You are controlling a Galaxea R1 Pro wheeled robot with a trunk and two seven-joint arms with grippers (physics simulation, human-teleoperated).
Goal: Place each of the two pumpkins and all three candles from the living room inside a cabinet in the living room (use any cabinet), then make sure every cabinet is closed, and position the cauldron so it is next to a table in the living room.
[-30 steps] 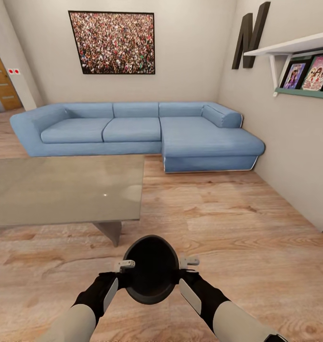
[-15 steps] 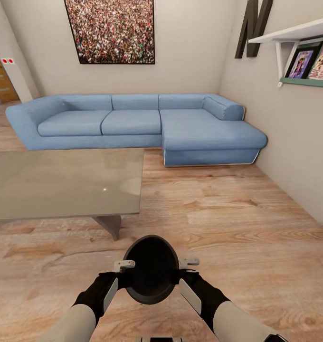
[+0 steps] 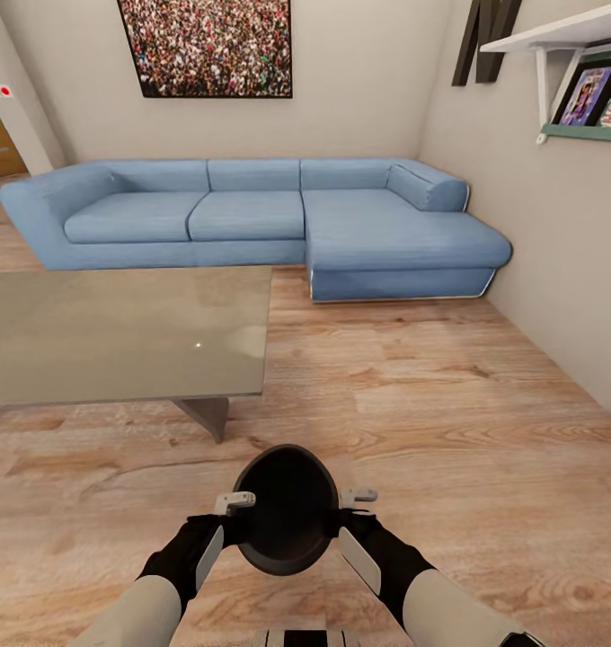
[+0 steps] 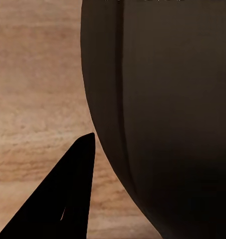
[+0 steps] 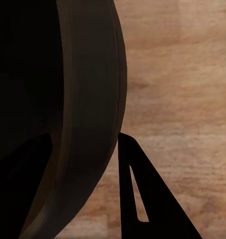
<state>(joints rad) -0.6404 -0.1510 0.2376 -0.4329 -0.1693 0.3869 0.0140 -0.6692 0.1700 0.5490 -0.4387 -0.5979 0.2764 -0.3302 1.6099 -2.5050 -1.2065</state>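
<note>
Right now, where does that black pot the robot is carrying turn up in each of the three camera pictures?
Head view: the cauldron sits low at centre, between the left gripper and the right gripper, mouth facing the camera.
Left wrist view: its dark rounded wall is beside a black finger.
Right wrist view: its rim and wall are next to a finger.
Shared landmark: the wood floor beneath it.

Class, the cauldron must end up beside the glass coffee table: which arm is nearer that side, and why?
Left. The table lies ahead on the left pincer's side of the cauldron; the right pincer grips its far side.
</note>
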